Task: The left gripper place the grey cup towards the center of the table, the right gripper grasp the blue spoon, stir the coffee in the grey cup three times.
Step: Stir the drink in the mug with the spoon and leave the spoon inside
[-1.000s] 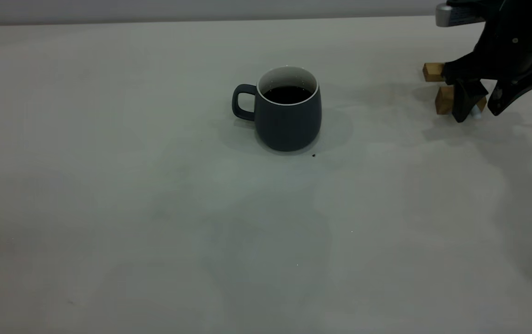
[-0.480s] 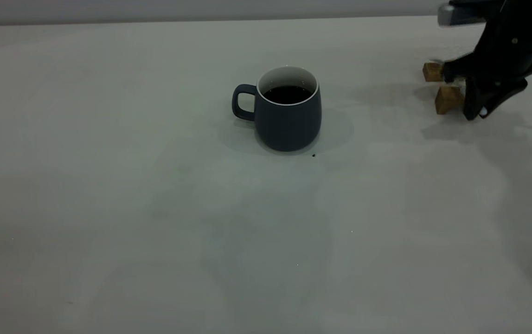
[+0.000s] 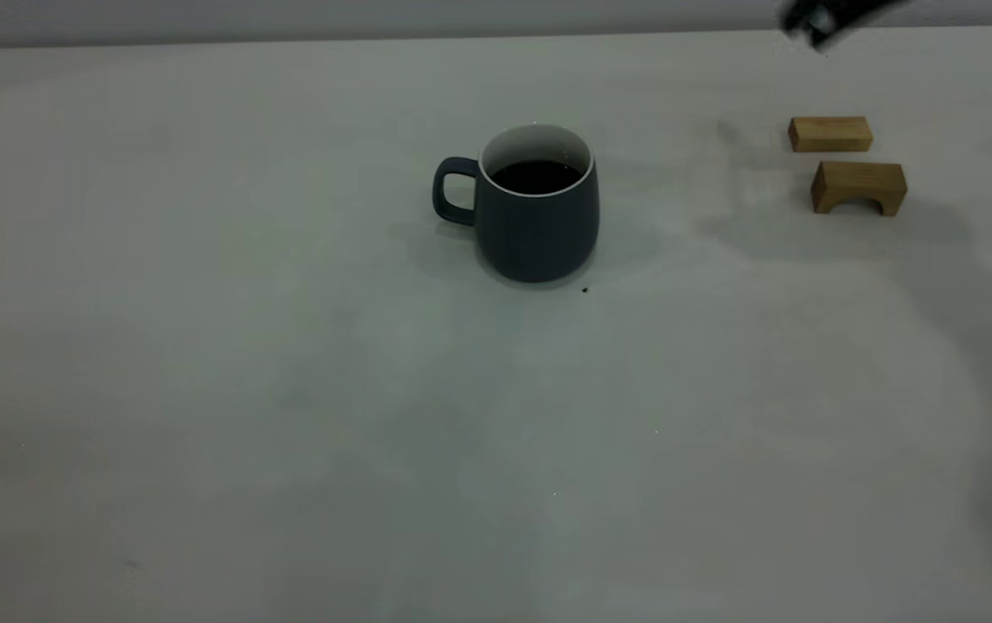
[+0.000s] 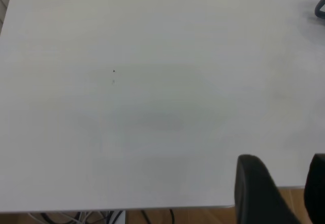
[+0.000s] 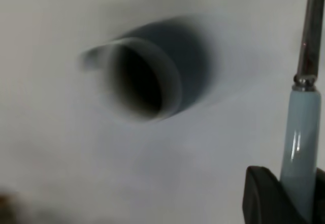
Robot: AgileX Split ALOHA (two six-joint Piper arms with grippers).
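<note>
Right gripper (image 5: 297,198) jaws clamp your blue spoon (image 5: 303,107) by its pale handle, metal neck pointing away. Left gripper (image 4: 282,186) jaws parted, empty. Grey cup (image 3: 537,203) upright mid-desk (image 3: 288,389), handle toward the left edge.

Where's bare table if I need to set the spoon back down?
The whole near half of the table, in front of the grey cup, is bare, as is the stretch left of its handle. Crowded: the far right corner, by the two wooden blocks.
</note>
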